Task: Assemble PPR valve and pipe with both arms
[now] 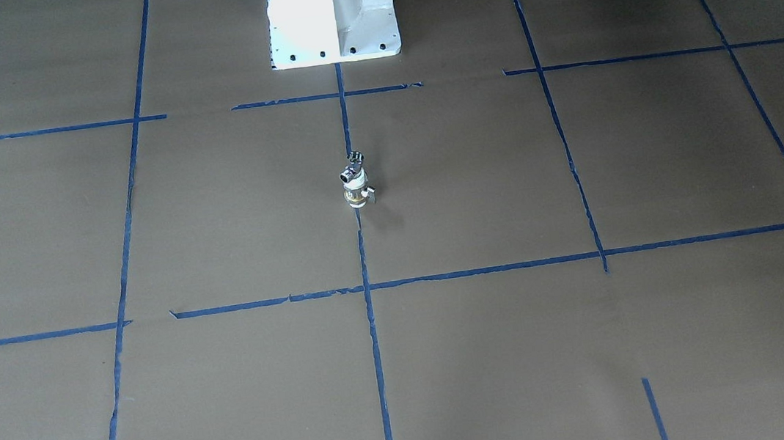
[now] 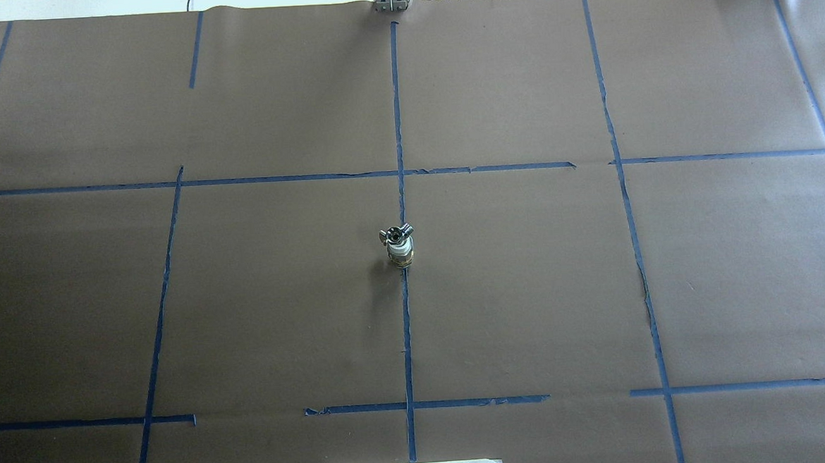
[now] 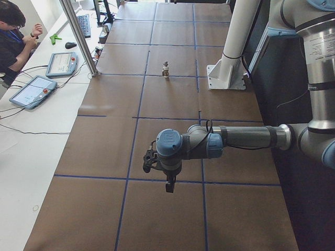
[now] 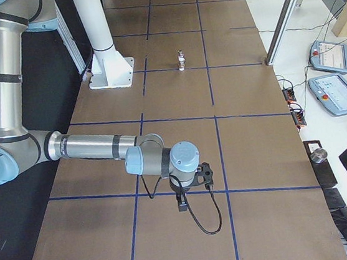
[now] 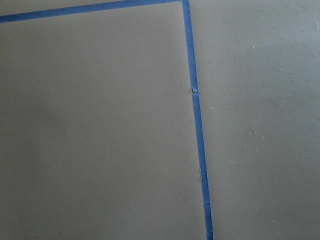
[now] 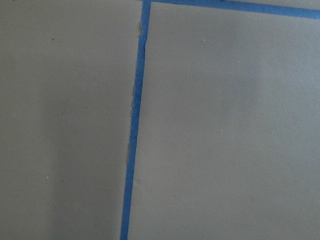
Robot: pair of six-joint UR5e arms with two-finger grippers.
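The PPR valve [image 1: 356,191], white with a brass band and a small side tab, stands upright on the centre tape line of the table. The chrome bent pipe [image 1: 355,157] sits on top of it, joined to its upper end. Both also show in the overhead view, valve [image 2: 401,252] and pipe [image 2: 396,232], and small in the side views [image 3: 166,70] [image 4: 181,61]. My left gripper [image 3: 170,187] hangs over the table's left end, far from the valve. My right gripper [image 4: 182,204] hangs over the right end. I cannot tell whether either is open or shut. The wrist views show only paper and tape.
Brown paper with blue tape lines [image 2: 406,330] covers the table. The white robot base [image 1: 331,13] stands behind the valve. An aluminium post [image 3: 78,36] rises at the far table edge. A side bench holds teach pendants [image 4: 328,59], and an operator [image 3: 15,36] sits there.
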